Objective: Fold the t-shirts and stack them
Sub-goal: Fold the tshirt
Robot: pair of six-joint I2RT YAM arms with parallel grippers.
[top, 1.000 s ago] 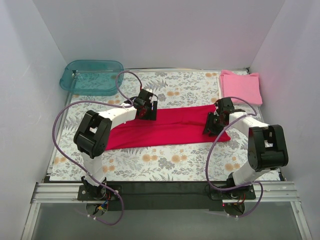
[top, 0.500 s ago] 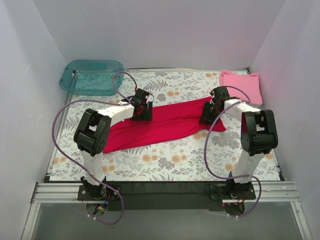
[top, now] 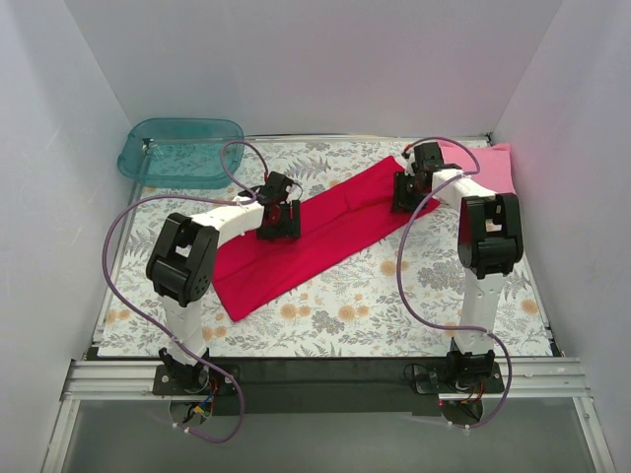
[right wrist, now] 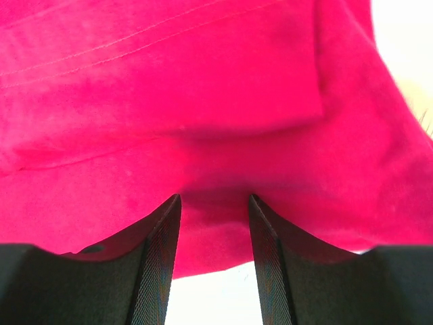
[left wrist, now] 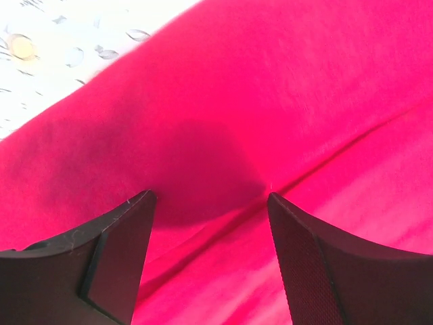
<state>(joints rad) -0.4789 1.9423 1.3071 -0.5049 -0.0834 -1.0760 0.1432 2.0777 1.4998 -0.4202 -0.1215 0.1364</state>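
Note:
The red t-shirt (top: 330, 229) lies as a long folded band slanting from the near left to the far right of the floral table. My left gripper (top: 279, 219) is low over its middle, jaws open and wide apart, with red cloth (left wrist: 270, 101) under them (left wrist: 210, 195). My right gripper (top: 408, 187) is at the band's far right end, its jaws part open and pressed down on the shirt, with cloth flat under the fingers (right wrist: 214, 196). The pink t-shirt (top: 496, 169) lies folded at the far right, just behind the right gripper and partly hidden by the arm.
A teal plastic tub (top: 182, 148) stands at the far left corner. The floral table cover (top: 335, 315) shows bare in front of the shirt. White walls close in on the left, right and back.
My right gripper has moved back and a little left, taking the shirt's right end with it toward the pink shirt. The band has swung from level to slanted. The left gripper has barely moved.

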